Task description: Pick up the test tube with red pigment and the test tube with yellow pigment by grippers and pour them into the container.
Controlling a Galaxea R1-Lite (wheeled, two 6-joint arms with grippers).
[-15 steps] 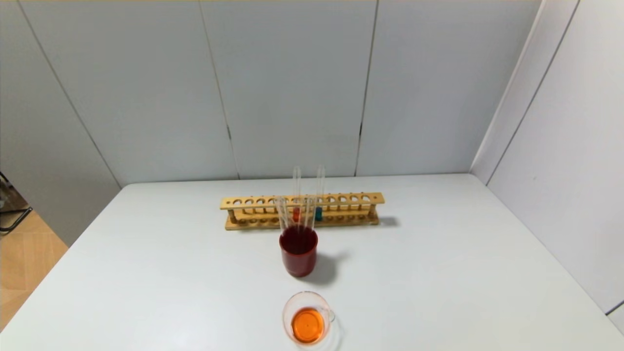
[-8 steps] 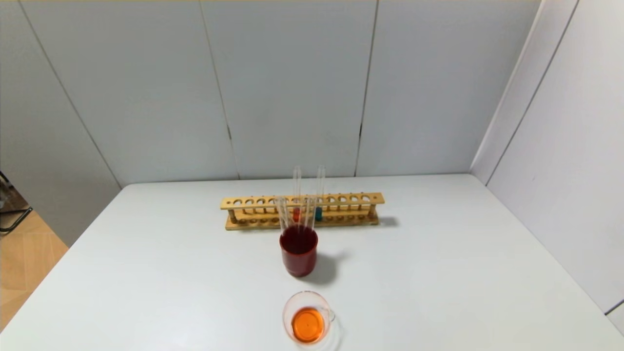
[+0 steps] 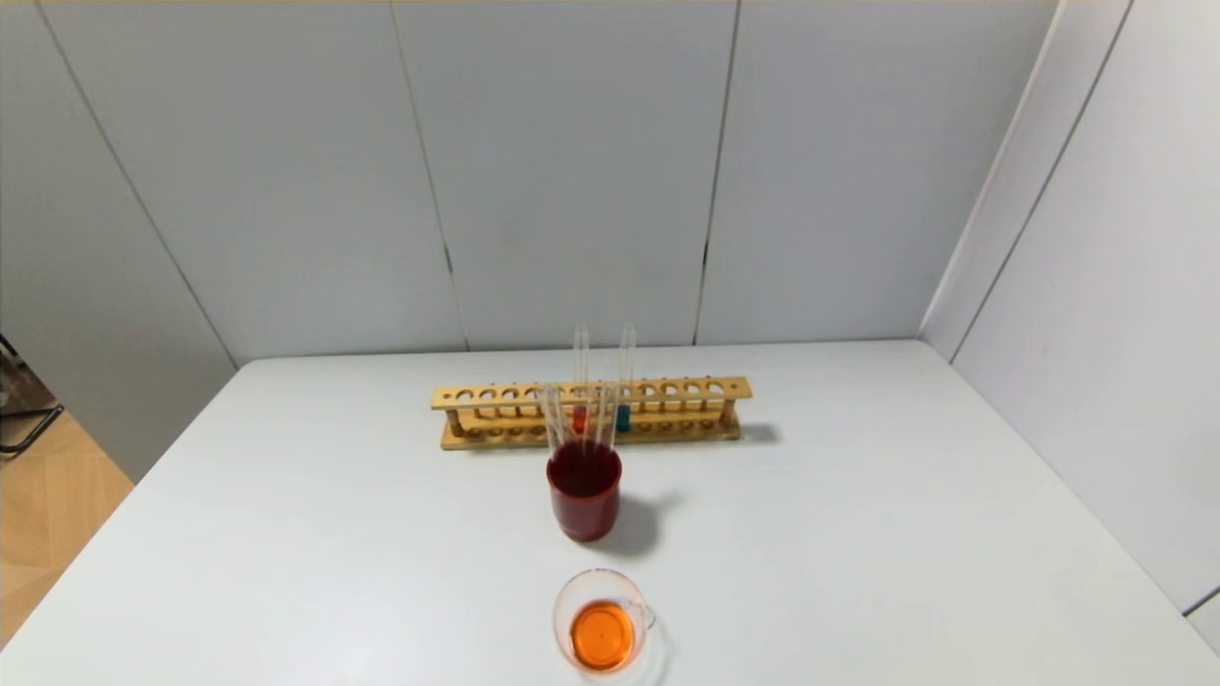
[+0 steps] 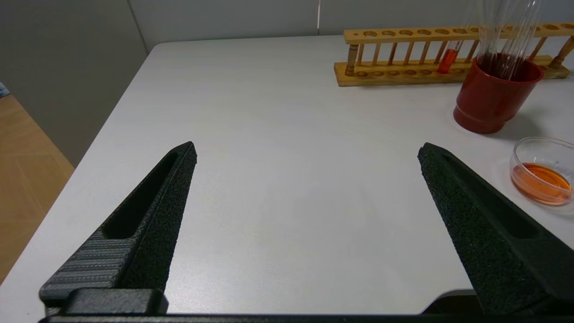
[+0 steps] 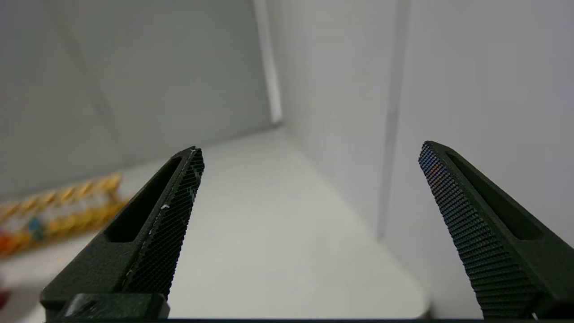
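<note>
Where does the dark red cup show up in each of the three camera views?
Head view: the dark red cup stands mid-table, in front of the wooden rack, behind the glass container.
Left wrist view: upper right, past the open left pincer.
Right wrist view: not clearly in it; the open right pincer faces the wall.
Shared landmark: the wooden rack.

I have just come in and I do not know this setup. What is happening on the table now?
Nothing is being handled. The left end effector and the right end effector are both open and empty, away from the glassware. The glass container holds orange liquid. Behind it, the dark red cup holds empty tubes. A tube with red pigment and a teal one stand in the wooden rack.
</note>
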